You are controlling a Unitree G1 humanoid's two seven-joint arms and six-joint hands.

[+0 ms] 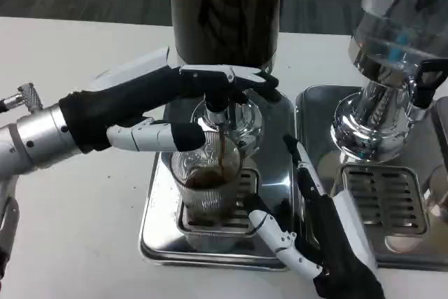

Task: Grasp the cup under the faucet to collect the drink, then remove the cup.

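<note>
A dark drink is flowing from the silver faucet [217, 113] into the clear ribbed glass cup [206, 197], which is standing on the shiny metal drip tray [157, 232]. The left hand [175, 106] is pressing the faucet lever, and the right hand [315, 222] is held open just beside the cup.

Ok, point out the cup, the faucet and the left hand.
cup [208, 190], head view, glass wall near the drink.
faucet [218, 111], head view, spout above the cup.
left hand [164, 99], head view, middle of the hand.
</note>
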